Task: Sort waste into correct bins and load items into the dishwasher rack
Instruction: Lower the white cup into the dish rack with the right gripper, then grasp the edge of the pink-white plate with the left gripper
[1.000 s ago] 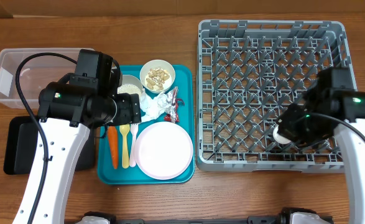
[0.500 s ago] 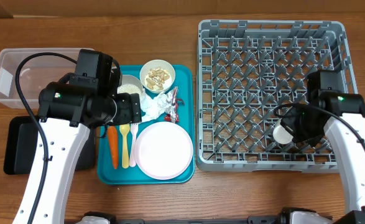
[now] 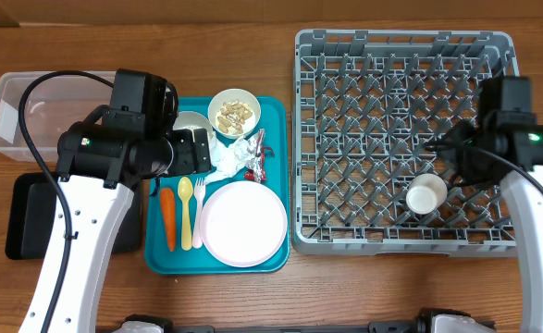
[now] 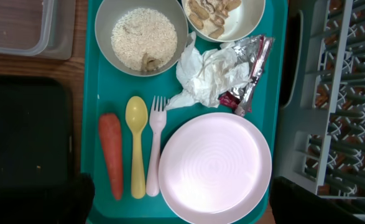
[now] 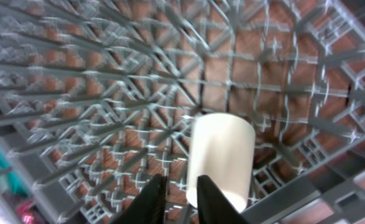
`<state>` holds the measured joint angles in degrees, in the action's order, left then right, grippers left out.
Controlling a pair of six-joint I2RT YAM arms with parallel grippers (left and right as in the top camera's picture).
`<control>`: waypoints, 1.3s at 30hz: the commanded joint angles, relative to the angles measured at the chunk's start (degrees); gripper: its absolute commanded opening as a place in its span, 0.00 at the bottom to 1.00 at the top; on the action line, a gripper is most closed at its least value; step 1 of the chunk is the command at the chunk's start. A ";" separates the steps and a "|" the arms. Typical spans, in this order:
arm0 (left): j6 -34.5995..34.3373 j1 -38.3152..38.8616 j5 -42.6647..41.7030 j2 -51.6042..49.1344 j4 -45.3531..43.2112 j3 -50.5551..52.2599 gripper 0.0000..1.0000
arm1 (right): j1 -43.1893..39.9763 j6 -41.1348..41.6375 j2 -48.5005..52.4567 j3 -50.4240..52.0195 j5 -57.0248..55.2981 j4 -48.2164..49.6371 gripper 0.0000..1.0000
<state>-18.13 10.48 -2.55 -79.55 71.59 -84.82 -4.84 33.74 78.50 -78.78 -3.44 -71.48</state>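
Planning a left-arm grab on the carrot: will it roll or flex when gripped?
Probably stiff: the carrot lies straight and keeps its shape. Its rounded, tapered body could roll sideways into the yellow spoon close beside it. Its smooth skin may slip if pinched near the narrow tip.

Even light, blurred right-wrist view.

Wooden table [image 3: 252, 305]. Carries teal serving tray [image 3: 157, 262] left of centre. Carries grey dishwasher rack [image 3: 402, 245] just right of that tray, black tray [image 3: 30, 222] close on its left, clear tub [image 3: 12, 92] up-left of it.
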 commanded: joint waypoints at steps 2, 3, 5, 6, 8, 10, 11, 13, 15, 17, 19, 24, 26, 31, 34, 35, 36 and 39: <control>0.98 0.13 -0.46 0.15 1.03 -1.14 0.81 | -0.04 -7.21 -4.94 -3.08 6.40 -1.95 0.28; 1.29 0.22 -0.57 0.15 2.08 -1.01 0.81 | -0.04 -8.98 -5.60 -3.08 8.59 -2.64 0.29; 0.94 0.35 0.15 0.15 4.63 -0.24 0.82 | -0.04 -11.76 -6.38 -3.08 12.59 -4.07 0.32; 0.72 0.35 0.15 0.15 5.49 0.44 0.84 | -0.04 -12.74 -6.62 -3.08 14.19 -4.79 0.34; -0.07 0.33 0.26 0.15 6.69 2.08 0.84 | -0.04 -14.69 -6.86 -3.08 16.46 -5.86 0.37; -1.09 0.33 0.17 0.15 7.54 4.15 0.84 | -0.04 -16.48 -6.93 -3.08 18.88 -6.56 0.38; -1.90 0.33 0.00 0.15 8.17 5.27 0.82 | -0.04 -17.75 -6.93 -3.08 20.63 -6.84 0.39; -2.69 0.35 -1.18 0.15 9.40 7.93 0.81 | -0.04 -20.87 -6.93 -3.08 24.81 -7.19 0.41; -2.71 0.42 -1.55 0.15 9.40 11.02 0.80 | -0.04 -22.32 -6.93 -3.08 27.50 -7.34 0.43; -2.69 0.42 -1.57 0.15 7.96 13.77 0.80 | -0.04 -22.51 -6.93 -3.08 28.74 -7.28 0.43; -2.91 0.42 -3.48 0.15 6.45 15.72 0.75 | -0.04 -24.15 -6.93 -3.08 30.51 -7.30 0.43; -3.10 0.92 -4.90 0.15 0.04 21.90 0.70 | -0.04 -27.98 -6.93 -3.04 35.45 -7.32 0.44; -4.00 0.98 -5.88 0.15 -3.89 25.07 0.64 | -0.04 -28.02 -6.93 -3.04 35.54 -7.54 0.44; -5.35 2.05 -7.19 0.15 -12.02 32.50 0.57 | -0.04 -28.02 -6.93 -3.04 35.52 -7.93 0.44; -6.40 2.08 -4.83 0.15 -15.72 35.78 0.59 | -0.04 -28.02 -6.93 -3.04 35.52 -7.98 0.44; -6.40 2.08 -4.52 0.15 -16.92 36.48 0.59 | -0.04 -28.02 -6.93 -3.04 35.52 -7.98 0.44; -6.36 2.08 -4.50 0.15 -18.25 37.13 0.60 | -0.04 -28.04 -6.93 -3.04 35.52 -7.98 0.44; -6.45 2.10 -4.55 0.15 -22.18 38.91 0.57 | -0.04 -28.02 -6.93 -3.02 35.50 -7.96 0.44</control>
<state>-23.53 12.36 -7.90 -79.57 51.40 -47.42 -4.84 6.35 72.05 -80.68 31.22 -79.57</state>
